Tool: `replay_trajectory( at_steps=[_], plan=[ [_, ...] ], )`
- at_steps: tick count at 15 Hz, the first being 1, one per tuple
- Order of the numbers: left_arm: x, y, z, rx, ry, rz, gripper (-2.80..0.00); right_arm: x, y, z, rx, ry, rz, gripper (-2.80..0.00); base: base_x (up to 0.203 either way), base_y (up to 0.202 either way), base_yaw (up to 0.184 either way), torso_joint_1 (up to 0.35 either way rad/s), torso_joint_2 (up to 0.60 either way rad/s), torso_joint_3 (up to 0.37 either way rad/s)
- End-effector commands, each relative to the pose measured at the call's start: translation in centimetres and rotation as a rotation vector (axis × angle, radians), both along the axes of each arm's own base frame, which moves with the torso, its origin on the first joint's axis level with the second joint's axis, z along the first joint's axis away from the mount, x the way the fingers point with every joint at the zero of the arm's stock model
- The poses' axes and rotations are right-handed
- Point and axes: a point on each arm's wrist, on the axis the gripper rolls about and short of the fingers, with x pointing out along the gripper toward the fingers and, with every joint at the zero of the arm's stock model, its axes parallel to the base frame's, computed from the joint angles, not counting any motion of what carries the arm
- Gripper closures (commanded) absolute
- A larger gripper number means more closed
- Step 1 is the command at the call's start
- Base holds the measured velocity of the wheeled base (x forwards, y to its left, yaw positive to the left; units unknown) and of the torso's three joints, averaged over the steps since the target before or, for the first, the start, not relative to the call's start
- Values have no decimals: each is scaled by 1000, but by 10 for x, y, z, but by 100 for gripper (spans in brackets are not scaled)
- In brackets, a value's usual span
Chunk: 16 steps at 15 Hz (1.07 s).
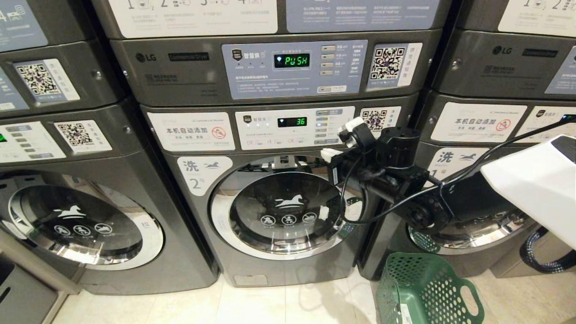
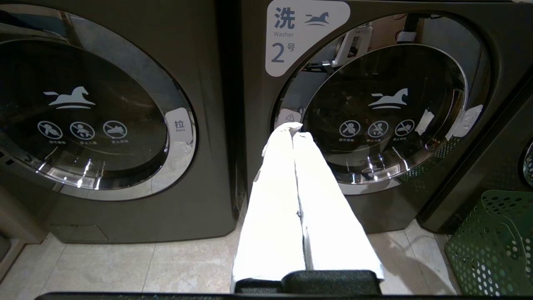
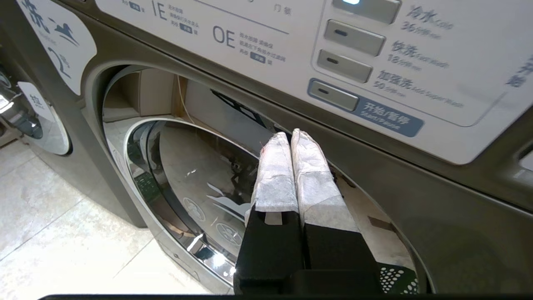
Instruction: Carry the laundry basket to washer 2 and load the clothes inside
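Note:
Washer 2 (image 1: pixel 196 174), dark grey with a chrome-ringed glass door (image 1: pixel 284 209), stands in the middle with its door closed and its display reading 36. My right gripper (image 1: pixel 331 154) is raised in front of its control panel. Its white-wrapped fingers are shut on nothing, and in the right wrist view this gripper (image 3: pixel 290 135) has its tips just under the blue start button (image 3: pixel 366 108). The green laundry basket (image 1: pixel 425 288) stands on the floor at the lower right, with no clothes showing in it. The clothes are out of view. My left gripper (image 2: pixel 292 131) hangs low, shut and empty.
A like washer (image 1: pixel 76 220) stands to the left and washer 1 (image 1: pixel 454 162) to the right, behind my right arm. Dryers are stacked above. Pale floor tiles (image 1: pixel 279 306) run in front of the machines. A black cable (image 1: pixel 495 150) loops along the right arm.

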Motion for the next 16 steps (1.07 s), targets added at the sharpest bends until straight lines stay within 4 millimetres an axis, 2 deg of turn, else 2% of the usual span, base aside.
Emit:
replay_trajectory(
  at_steps=[1,6,16],
  plan=[
    [3,0,-11,0,39,0,0,4,0,-5,-2,1,-4,0,0,0,0,0,0,0],
    [3,0,-11,-1,39,0,0,16,-4,6,20,-42,-23,0,0,0,0,0,0,0],
    [3,0,-11,-1,39,0,0,30,1,-2,22,-48,-28,0,0,0,0,0,0,0]
  ],
)
